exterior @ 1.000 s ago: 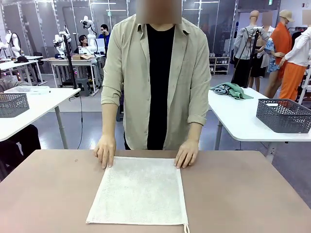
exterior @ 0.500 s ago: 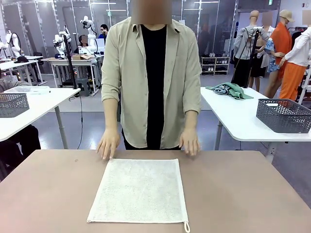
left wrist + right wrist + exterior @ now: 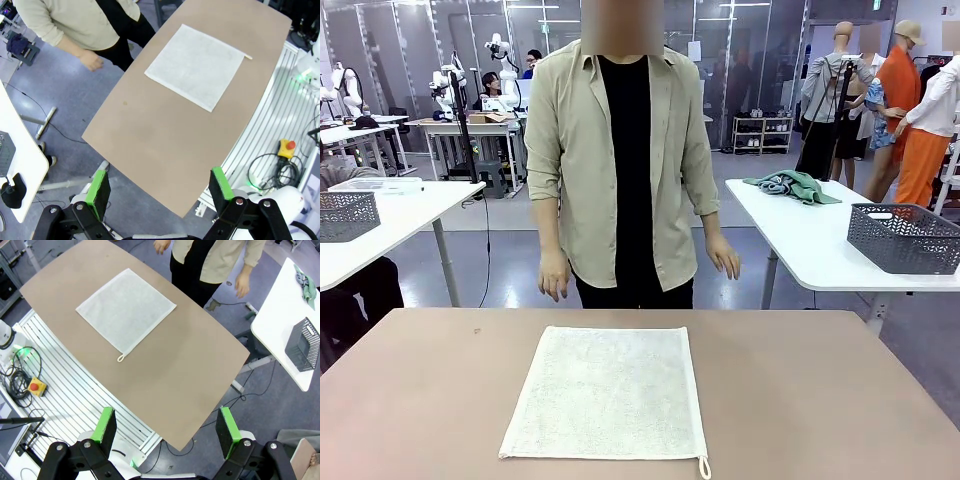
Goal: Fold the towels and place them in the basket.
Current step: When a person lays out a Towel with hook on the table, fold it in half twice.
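Observation:
A cream-white towel (image 3: 605, 395) lies flat and unfolded in the middle of the brown table (image 3: 820, 400), with a small hanging loop (image 3: 704, 467) at its near right corner. High above the table's left side, my left gripper (image 3: 160, 185) is open with nothing between its green pads, and the towel (image 3: 195, 65) lies far beyond it. My right gripper (image 3: 166, 426) is open and empty too, high over the right side, well away from the towel (image 3: 125, 310). The baskets are on the neighbouring tables.
A person stands at the table's far edge with both hands (image 3: 553, 278) hanging off the table. White neighbouring tables hold dark grey mesh bins (image 3: 905, 237) and a green cloth (image 3: 795, 185). Cables and a red stop button (image 3: 35, 386) lie beside the table's near edge.
The person has lifted both hands off the towel's far corners, straightened up and stepped back. The towel stays flat where it was.

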`<move>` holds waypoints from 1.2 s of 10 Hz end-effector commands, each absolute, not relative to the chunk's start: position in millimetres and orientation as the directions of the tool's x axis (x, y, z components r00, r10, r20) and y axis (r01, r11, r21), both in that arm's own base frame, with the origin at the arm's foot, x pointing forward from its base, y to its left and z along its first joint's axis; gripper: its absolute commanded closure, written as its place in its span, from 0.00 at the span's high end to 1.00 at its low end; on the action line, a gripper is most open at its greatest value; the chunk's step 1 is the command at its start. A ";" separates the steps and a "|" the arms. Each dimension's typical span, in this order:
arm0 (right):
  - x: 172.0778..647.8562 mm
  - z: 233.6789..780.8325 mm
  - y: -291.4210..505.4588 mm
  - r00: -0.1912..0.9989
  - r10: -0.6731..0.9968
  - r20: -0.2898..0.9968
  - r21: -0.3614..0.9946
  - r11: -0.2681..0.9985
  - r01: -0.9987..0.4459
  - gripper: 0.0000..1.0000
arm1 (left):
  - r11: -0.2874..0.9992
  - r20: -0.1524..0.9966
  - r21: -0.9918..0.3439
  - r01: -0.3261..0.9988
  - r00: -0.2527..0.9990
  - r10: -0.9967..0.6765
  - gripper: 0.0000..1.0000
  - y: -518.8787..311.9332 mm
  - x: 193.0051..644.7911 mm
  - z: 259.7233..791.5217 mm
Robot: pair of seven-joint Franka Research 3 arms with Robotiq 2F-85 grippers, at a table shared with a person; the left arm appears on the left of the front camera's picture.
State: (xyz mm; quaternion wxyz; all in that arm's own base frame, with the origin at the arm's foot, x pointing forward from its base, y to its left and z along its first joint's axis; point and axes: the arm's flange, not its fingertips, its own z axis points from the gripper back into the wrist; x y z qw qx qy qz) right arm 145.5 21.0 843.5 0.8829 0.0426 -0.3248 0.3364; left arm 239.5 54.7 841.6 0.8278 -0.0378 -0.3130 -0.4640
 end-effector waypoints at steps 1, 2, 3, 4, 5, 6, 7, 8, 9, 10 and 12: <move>153.9 844.9 36.2 0.557 0.644 0.525 -0.198 0.729 -0.656 1.00 | 0.532 0.459 0.292 0.795 0.372 -0.807 1.00 26.2 244.7 845.9; 167.1 841.7 54.6 0.554 0.699 0.452 -0.223 0.690 -0.689 1.00 | 0.481 0.366 0.340 0.808 0.358 -0.859 1.00 -5.7 254.3 848.4; 182.0 835.1 72.5 0.548 0.740 0.390 -0.226 0.654 -0.722 1.00 | 0.420 0.272 0.360 0.833 0.337 -0.901 1.00 -39.8 268.4 847.4; 196.6 823.3 90.5 0.539 0.777 0.326 -0.223 0.617 -0.754 1.00 | 0.359 0.182 0.356 0.863 0.313 -0.932 1.00 -72.8 284.2 840.9; 213.7 805.7 111.5 0.505 0.827 0.247 -0.221 0.555 -0.802 1.00 | 0.285 0.072 0.335 0.898 0.277 -0.958 1.00 -104.7 302.8 825.2; 229.3 783.2 129.3 0.463 0.869 0.173 -0.209 0.492 -0.845 1.00 | 0.216 -0.010 0.301 0.929 0.229 -0.973 1.00 -126.4 319.0 803.9; 244.4 755.4 144.8 0.407 0.906 0.114 -0.178 0.422 -0.889 1.00 | 0.143 -0.075 0.258 0.956 0.167 -0.983 1.00 -141.4 333.9 778.1; 258.4 726.4 157.6 0.346 0.934 0.087 -0.150 0.356 -0.922 1.00 | 0.075 -0.123 0.215 0.974 0.104 -0.987 1.00 -150.7 345.4 750.4; 272.8 694.4 170.3 0.274 0.959 0.067 -0.132 0.281 -0.951 1.00 | 0.018 -0.147 0.162 0.987 0.042 -0.988 1.00 -155.4 355.0 721.2; 283.7 670.9 179.0 0.228 0.972 0.058 -0.122 0.234 -0.965 1.00 | -0.022 -0.139 0.146 0.989 -0.002 -0.990 1.00 -158.3 359.1 700.7; 298.7 646.3 192.6 0.133 0.988 0.082 -0.118 0.142 -0.983 1.00 | -0.119 -0.047 0.117 0.986 -0.114 -0.992 1.00 -160.8 361.1 679.0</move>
